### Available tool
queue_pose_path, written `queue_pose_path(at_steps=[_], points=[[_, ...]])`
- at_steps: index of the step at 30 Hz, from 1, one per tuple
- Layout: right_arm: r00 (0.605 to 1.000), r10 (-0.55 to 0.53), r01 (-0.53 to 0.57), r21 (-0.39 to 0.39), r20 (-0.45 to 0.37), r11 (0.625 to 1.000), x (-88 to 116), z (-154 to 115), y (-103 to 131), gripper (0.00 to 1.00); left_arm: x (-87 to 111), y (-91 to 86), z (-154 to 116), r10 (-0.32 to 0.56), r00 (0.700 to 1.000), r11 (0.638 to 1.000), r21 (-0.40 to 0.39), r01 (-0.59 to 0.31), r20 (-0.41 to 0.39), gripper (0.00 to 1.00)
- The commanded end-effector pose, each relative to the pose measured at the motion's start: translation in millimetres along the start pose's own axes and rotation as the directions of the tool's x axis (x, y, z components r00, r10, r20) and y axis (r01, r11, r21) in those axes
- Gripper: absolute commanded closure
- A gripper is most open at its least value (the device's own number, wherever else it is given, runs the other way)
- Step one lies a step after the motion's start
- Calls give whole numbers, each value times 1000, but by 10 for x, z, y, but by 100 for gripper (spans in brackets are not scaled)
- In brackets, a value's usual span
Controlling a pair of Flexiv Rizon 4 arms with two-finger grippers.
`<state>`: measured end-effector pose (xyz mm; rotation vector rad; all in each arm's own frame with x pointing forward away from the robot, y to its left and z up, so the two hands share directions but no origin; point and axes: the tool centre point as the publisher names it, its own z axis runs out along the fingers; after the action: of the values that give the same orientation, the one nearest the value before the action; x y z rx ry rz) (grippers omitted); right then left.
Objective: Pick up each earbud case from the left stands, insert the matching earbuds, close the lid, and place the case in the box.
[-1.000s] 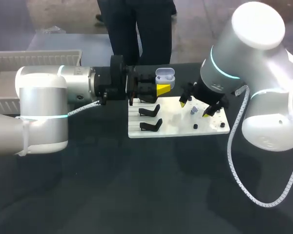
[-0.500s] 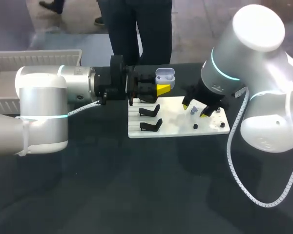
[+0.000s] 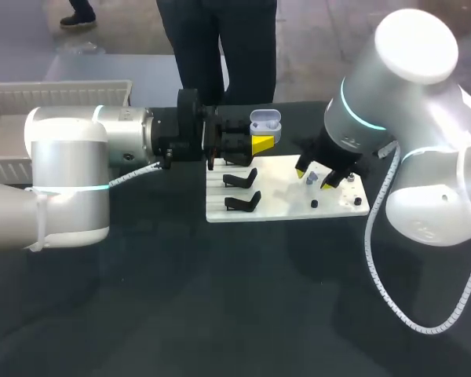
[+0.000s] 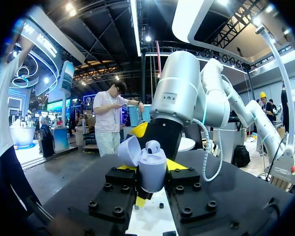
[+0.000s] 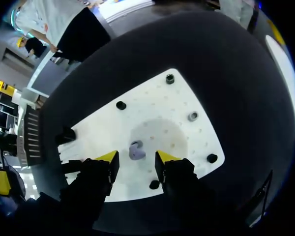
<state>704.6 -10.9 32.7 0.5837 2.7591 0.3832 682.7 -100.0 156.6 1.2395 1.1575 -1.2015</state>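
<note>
Across the dark table [image 3: 141,314], one white box [image 3: 55,94] sits at the far left and one white board [image 3: 286,206] near the middle. The left gripper [image 4: 151,173] clamps one lavender earbud case [image 3: 264,124], lid open, above the board's far edge. The right gripper [image 5: 136,160], fingers spread, straddles one lavender earbud [image 5: 136,150] lying on the board, seemingly without touching it. Three black stands [image 3: 242,179] show on the board's left part. Four black pegs [image 5: 121,105] and one grey ring [image 5: 192,116] dot the rest.
</note>
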Motion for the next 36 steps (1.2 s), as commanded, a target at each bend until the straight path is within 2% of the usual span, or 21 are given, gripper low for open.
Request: queue_pose_path(at_steps=[1,11,22,26,29,36], points=[[1000,0,0,-1,-1,1000,-6,25,-1,55,9,-6,3,4,1000,1000,-4,-4,4,100],[1000,0,0,-2,-5,1000,-18,47,25,64,9,-6,3,4,1000,1000,-4,-4,4,100],[1000,3,-3,1,-8,1000,-28,63,26,65,9,-6,3,4,1000,1000,-4,-4,4,100],[1000,3,-3,2,-6,1000,-35,62,26,70,9,-6,3,4,1000,1000,-4,-4,4,100],[1000,3,-3,2,-6,1000,-38,63,25,70,9,-6,3,4,1000,1000,-4,-4,4,100],[1000,4,-4,4,-5,1000,-39,63,24,80,9,-6,3,4,1000,1000,-4,-4,4,100]])
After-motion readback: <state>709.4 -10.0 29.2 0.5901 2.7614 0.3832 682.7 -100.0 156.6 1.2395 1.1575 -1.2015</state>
